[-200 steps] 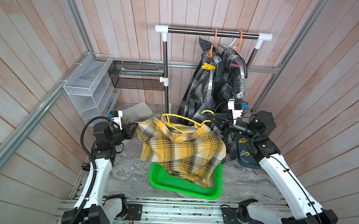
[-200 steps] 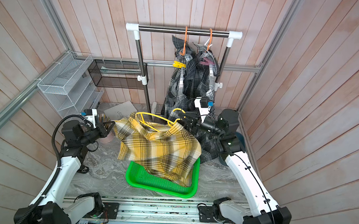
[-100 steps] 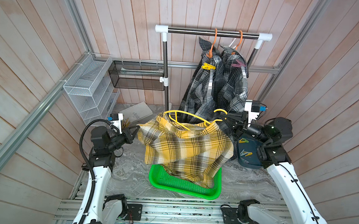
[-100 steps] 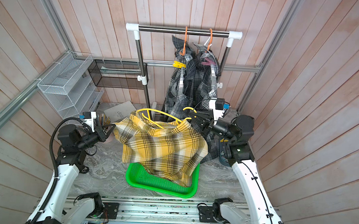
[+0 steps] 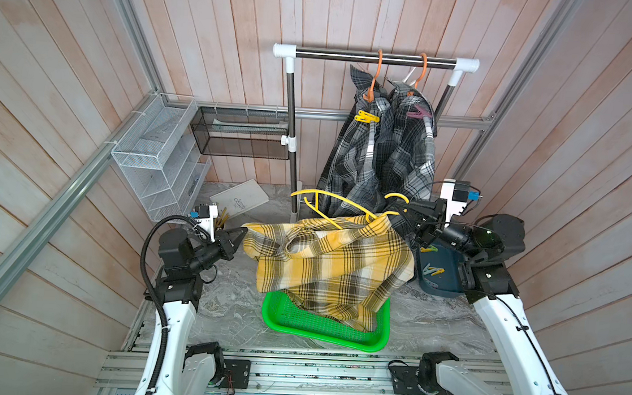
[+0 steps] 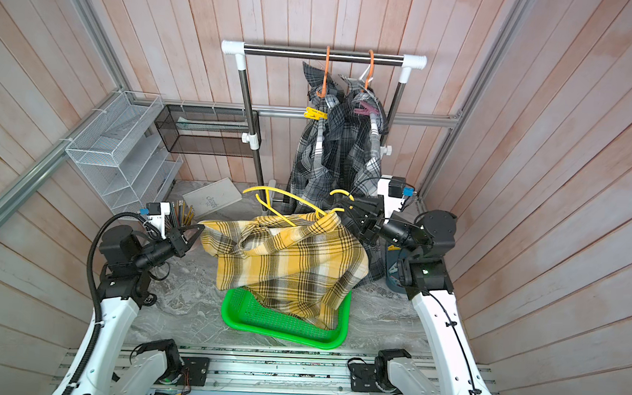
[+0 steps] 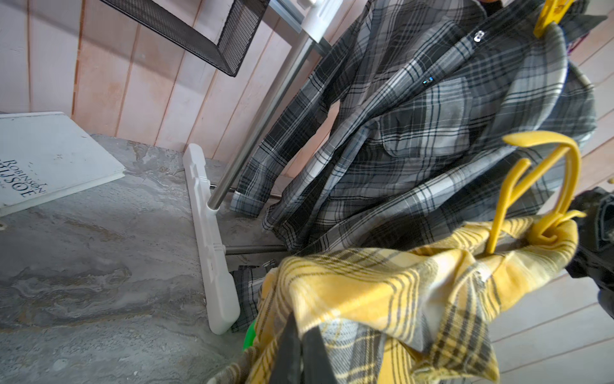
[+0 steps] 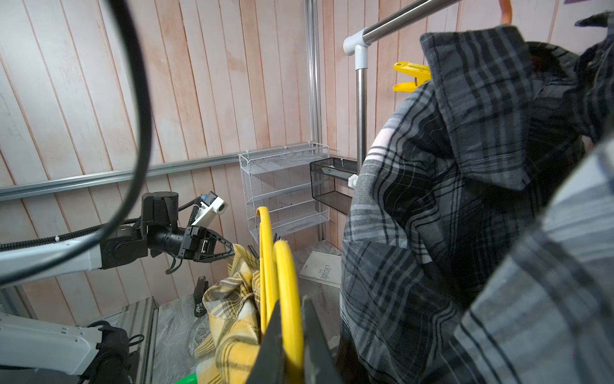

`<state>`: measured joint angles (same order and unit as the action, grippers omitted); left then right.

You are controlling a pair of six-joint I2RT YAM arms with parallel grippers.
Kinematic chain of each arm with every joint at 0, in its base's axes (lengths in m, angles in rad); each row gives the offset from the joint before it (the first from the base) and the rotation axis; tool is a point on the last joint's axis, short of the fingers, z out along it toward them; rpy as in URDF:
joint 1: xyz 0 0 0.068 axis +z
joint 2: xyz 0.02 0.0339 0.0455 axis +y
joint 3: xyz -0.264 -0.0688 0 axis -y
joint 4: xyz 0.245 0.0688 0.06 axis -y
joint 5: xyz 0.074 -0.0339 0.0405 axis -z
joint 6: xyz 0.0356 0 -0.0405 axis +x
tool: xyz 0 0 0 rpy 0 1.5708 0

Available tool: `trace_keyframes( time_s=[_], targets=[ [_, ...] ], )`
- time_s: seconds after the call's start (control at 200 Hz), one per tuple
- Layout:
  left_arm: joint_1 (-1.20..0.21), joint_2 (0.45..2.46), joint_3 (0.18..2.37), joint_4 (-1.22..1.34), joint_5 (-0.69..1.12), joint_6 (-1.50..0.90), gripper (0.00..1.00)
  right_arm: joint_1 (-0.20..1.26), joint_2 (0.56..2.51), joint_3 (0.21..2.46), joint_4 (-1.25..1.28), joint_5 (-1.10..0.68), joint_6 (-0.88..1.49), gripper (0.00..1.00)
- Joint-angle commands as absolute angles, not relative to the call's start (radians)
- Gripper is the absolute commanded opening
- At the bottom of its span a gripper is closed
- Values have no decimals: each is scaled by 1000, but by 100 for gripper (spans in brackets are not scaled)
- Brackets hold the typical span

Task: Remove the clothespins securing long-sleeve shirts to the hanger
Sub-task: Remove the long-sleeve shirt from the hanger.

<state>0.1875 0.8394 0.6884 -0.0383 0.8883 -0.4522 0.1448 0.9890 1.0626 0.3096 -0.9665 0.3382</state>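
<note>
A yellow-and-white plaid long-sleeve shirt [image 5: 329,259] [image 6: 288,257] hangs stretched between both arms above the basket. My left gripper [image 5: 244,233] [image 6: 200,230] [image 7: 302,332] is shut on the shirt's edge. My right gripper [image 5: 400,211] [image 6: 345,209] [image 8: 292,306] is shut on the yellow hanger [image 5: 329,199] [image 8: 269,252], which sticks partly out of the shirt. Two grey checked shirts [image 5: 381,153] hang from orange hangers on the rail. A yellow clothespin [image 5: 367,117] [image 6: 316,113] and a mauve-pink clothespin [image 5: 418,112] [image 6: 365,109] are clipped on them.
A green basket [image 5: 321,330] lies under the yellow shirt. By the right arm stands a dark bin [image 5: 448,285] with loose clothespins [image 5: 433,270]. At the back left are a white wire shelf [image 5: 155,151], a black mesh tray [image 5: 239,133], a book [image 5: 239,199] and the rack post [image 5: 292,136].
The right arm has drawn back to the right with the hanger, spreading the yellow shirt wider. More of the hanger shows above the cloth. The left gripper has barely shifted.
</note>
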Motion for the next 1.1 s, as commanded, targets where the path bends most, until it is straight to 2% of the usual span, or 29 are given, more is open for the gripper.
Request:
trace_keyframes(
  time_s=[0.0, 0.11, 0.31, 0.33, 0.37, 0.39, 0.49, 0.56, 0.625, 0.725, 0.955, 1.095],
  targets=[
    [53, 801, 728, -115, 855, -411, 0, 172, 976, 1048, 390, -917, 374, 0],
    [-186, 810, 731, -149, 741, -411, 0, 243, 1006, 1051, 379, -860, 353, 0],
    [-460, 832, 672, -167, 560, -450, 0, 383, 1078, 1051, 351, -745, 297, 0],
    [-466, 823, 670, -164, 553, -456, 7, 395, 1084, 1048, 351, -735, 294, 0],
    [-466, 792, 666, -140, 549, -473, 33, 412, 1094, 1039, 349, -711, 288, 0],
    [-466, 773, 667, -130, 540, -481, 42, 417, 1098, 1036, 351, -700, 286, 0],
    [-466, 701, 696, -103, 495, -499, 67, 430, 1116, 1016, 376, -657, 307, 0],
    [-466, 679, 735, -100, 476, -501, 75, 450, 1128, 1005, 384, -619, 308, 0],
    [-465, 664, 756, -57, 474, -513, 78, 482, 1144, 1004, 372, -569, 284, 0],
    [-465, 675, 754, 72, 438, -593, 78, 530, 1165, 1014, 350, -490, 248, 0],
    [-464, 875, 716, 489, 487, -908, 76, 601, 1173, 1026, 396, -378, 225, 0],
    [-468, 943, 750, 498, 466, -959, 75, 643, 1164, 1017, 433, -317, 202, 0]
  ],
)
